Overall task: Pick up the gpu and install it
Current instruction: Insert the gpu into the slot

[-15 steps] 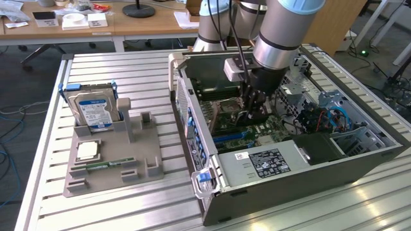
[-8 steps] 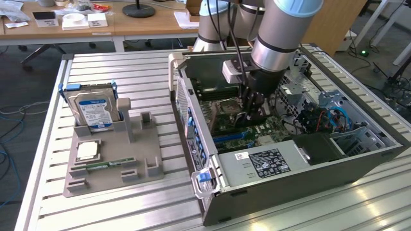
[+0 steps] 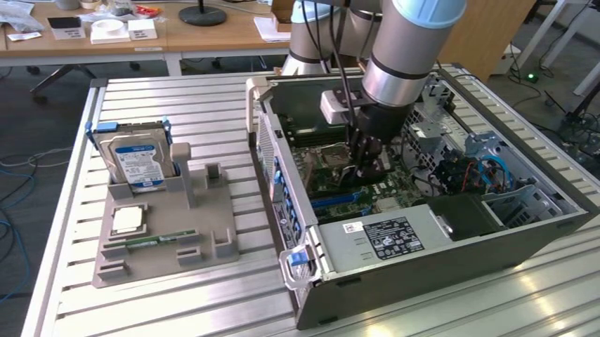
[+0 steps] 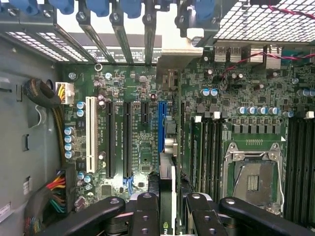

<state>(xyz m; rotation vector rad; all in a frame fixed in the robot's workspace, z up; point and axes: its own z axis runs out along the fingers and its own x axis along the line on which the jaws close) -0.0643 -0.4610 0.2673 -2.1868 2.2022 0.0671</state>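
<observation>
The big computer case is lying open on its side, and the gripper is reaching down inside it. A green board is lying flat right under the gripper. A power box with a label is sitting in the case near the gripper, and blue wires are curling a bit farther off.

Well away from the gripper, toward the exterior view's left, a gray tray is holding a hard drive standing up, a square chip and a memory stick lying flat.

The case and the tray are both sitting on a metal table made of long strips. Wooden desks are standing behind the arm.

The black fingers are squeezing the gpu from both sides. The gpu is standing on its thin edge, reaching out ahead of the fingers. Its long side is running the same way as the blue slot just below it. Its silver bracket is pointing at the case wall with the blue clips. I cannot tell if the gpu is touching the slot
</observation>
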